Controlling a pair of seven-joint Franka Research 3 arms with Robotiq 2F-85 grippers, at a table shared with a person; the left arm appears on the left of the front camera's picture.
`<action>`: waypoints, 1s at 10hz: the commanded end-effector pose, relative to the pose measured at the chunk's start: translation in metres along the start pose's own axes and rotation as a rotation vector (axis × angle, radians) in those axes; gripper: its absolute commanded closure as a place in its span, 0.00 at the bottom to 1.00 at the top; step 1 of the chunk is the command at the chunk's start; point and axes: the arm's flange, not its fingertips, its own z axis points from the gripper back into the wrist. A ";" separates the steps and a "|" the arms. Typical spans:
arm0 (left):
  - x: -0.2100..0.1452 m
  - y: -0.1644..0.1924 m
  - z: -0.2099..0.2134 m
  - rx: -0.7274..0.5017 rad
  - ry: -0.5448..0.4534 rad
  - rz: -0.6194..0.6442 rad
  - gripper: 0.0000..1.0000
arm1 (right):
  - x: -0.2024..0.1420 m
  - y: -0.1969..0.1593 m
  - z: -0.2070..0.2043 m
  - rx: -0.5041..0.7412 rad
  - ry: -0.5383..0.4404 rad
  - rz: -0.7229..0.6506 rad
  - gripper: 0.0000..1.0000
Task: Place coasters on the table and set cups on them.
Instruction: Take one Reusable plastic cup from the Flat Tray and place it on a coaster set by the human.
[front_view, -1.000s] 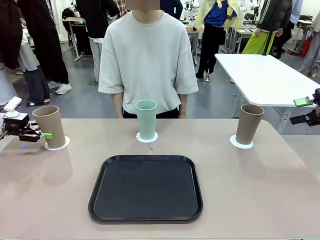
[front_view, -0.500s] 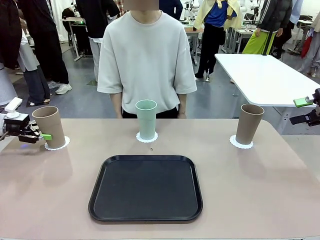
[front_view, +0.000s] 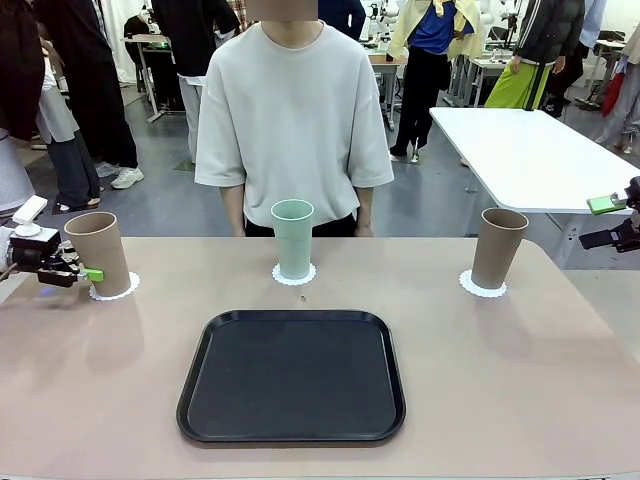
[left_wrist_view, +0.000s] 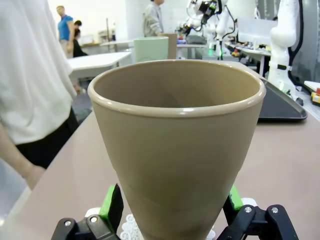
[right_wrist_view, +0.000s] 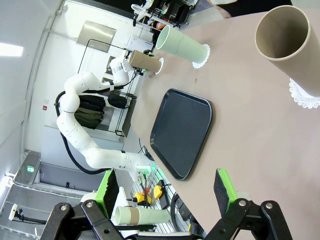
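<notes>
Front: left gripper (front_view: 88, 272) spread around the left tan cup (front_view: 100, 252), upright on its coaster (front_view: 115, 291); retreat runs leftward.

Left wrist: pads flank the cup (left_wrist_view: 177, 145) (contact unclear).

Right wrist: right gripper (right_wrist_view: 170, 192) open, empty.

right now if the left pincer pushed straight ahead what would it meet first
The tan cup on its coaster. The left pincer is open with a pad on each side of the cup's lower body, so going straight on would likely bring its palm against the cup.
</notes>
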 end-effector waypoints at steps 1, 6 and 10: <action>-0.002 0.009 0.000 -0.012 0.085 0.025 0.00 | 0.000 -0.001 -0.002 0.007 -0.006 0.001 0.00; 0.003 0.003 0.003 -0.023 0.276 0.008 0.00 | 0.000 -0.001 -0.002 0.007 -0.006 0.001 0.00; 0.017 -0.004 0.017 -0.002 0.324 -0.021 0.00 | 0.000 -0.001 -0.002 0.007 -0.006 0.001 0.00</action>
